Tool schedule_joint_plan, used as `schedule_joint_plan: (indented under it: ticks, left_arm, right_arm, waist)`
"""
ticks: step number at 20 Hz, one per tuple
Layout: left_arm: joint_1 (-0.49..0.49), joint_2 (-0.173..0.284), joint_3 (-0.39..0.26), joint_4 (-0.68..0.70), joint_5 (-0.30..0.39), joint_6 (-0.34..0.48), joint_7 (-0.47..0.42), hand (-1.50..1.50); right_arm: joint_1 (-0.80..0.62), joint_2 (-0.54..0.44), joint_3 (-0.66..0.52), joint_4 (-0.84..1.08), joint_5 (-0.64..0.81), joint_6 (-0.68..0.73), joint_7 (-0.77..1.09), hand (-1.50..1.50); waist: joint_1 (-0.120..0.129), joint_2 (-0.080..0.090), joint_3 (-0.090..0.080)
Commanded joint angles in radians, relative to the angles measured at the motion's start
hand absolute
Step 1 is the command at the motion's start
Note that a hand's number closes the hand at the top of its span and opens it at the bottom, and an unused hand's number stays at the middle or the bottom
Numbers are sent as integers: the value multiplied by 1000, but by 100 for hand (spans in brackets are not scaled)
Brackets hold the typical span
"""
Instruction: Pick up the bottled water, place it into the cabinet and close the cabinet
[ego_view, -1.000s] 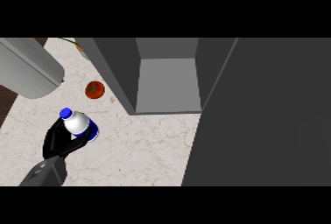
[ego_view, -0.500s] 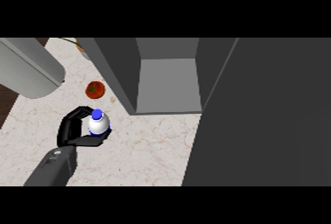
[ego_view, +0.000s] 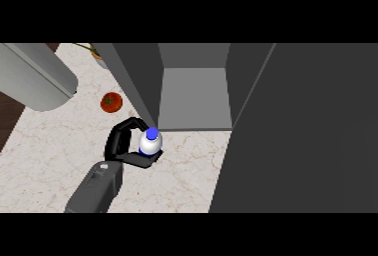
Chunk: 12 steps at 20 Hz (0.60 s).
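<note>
— Fingers of left hand curled round bottled water, held above tabletop beside open cabinet.
— Remaining?
— Placing inside, closing door.

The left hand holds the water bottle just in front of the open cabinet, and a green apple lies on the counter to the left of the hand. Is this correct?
Not quite: the fruit is wrong. The head view shows a red tomato on the counter, not a green apple. The rest stands: the left hand holds the water bottle just in front of the open cabinet.
</note>
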<state>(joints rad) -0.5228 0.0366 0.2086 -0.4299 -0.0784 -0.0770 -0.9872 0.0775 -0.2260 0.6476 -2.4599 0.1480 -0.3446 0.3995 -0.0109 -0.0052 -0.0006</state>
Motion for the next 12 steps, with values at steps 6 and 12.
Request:
schedule_joint_plan:
  ticks: [6,12]
  left_arm:
    - [-58,-35,-164,-145,241,-22,201,150]
    - [-62,-34,-264,-253,324,49,309,150]
  right_arm:
    - [-25,-20,-25,-81,46,-12,57,-150]
    - [6,-37,-12,-33,30,-18,-21,-150]
  waist:
    - [-4,-6,0]
    - [-6,-6,1]
